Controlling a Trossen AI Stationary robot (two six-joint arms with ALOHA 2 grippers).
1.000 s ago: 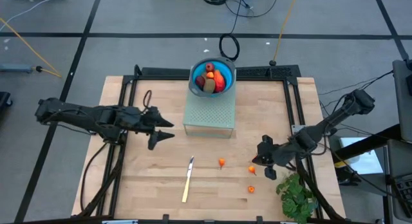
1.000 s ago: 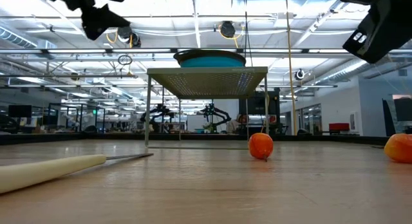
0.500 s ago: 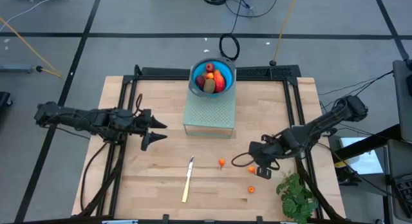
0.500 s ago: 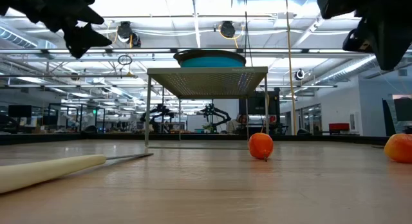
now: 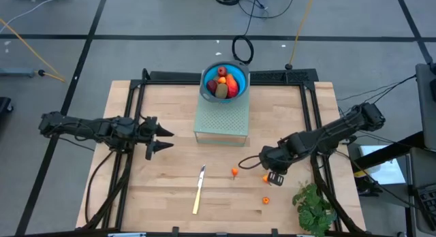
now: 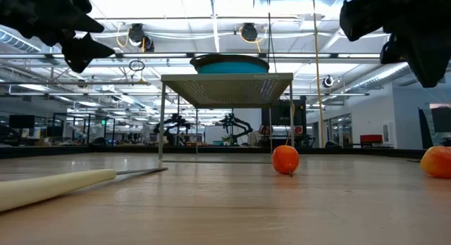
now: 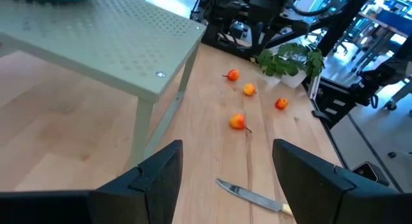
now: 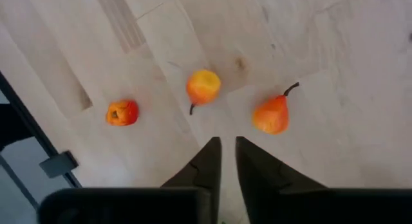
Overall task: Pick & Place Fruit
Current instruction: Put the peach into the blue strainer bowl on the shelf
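Several small orange fruits (image 5: 234, 171) (image 5: 266, 178) (image 5: 266, 200) lie loose on the wooden table near its front right. Larger fruit pieces fill a blue bowl (image 5: 225, 80), which stands on a pale green perforated stand (image 5: 221, 121). My right gripper (image 8: 227, 153) hangs above the small fruits (image 8: 203, 86) (image 8: 271, 114) (image 8: 122, 112), pointing steeply down, with a narrow gap between its fingertips and nothing in it. My left gripper (image 7: 228, 185) is open and empty. It hovers over the table's left half (image 5: 160, 140), pointing toward the stand.
A slim pale-handled knife (image 5: 199, 189) lies left of the small fruits. A leafy green bunch (image 5: 313, 206) lies at the front right corner. The stand's thin legs (image 6: 162, 122) rise from mid-table. Bare wood lies between my left gripper and the knife.
My right gripper has stayed over the small orange fruits, but has tipped from a shallow slant to pointing steeply down. My left gripper has drawn back toward the table's left edge and sunk lower. The fruits and knife have stayed put.
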